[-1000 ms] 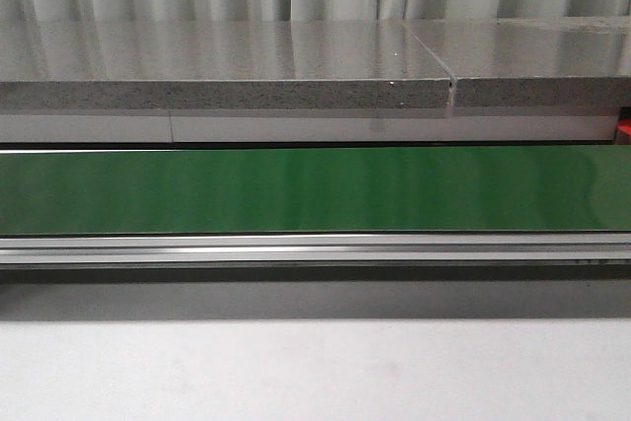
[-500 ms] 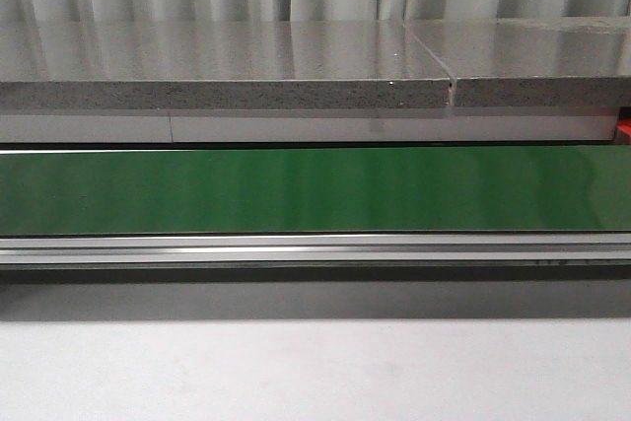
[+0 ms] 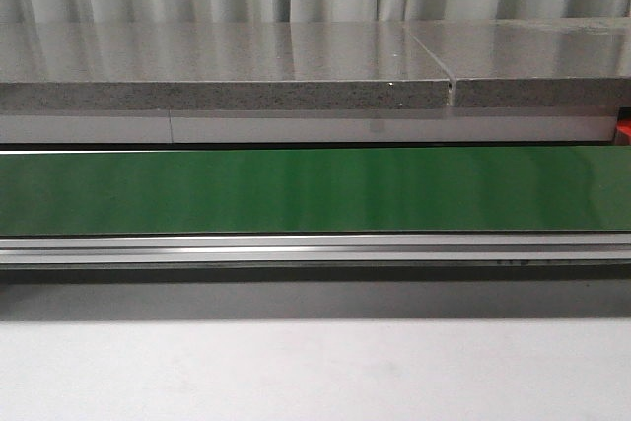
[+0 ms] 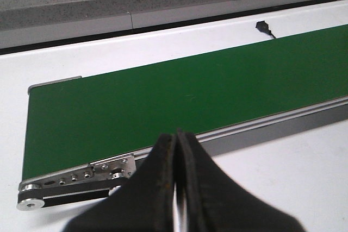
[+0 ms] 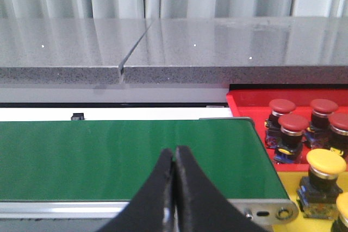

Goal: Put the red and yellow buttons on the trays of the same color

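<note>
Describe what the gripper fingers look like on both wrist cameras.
Both pairs are matte black, broad at the base and tapering to rounded tips. The left gripper fingers show brownish scuffing along the inner edge. The right gripper fingers look similar, with fainter wear. No cables or markings are visible.

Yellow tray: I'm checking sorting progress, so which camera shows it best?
The right wrist view. The yellow tray appears beside the belt end, holding yellow buttons. The front and left wrist views show none of it.

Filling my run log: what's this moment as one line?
belt: bare | left gripper: shut | right gripper: shut | red buttons: red tray | yellow button: yellow tray
</note>
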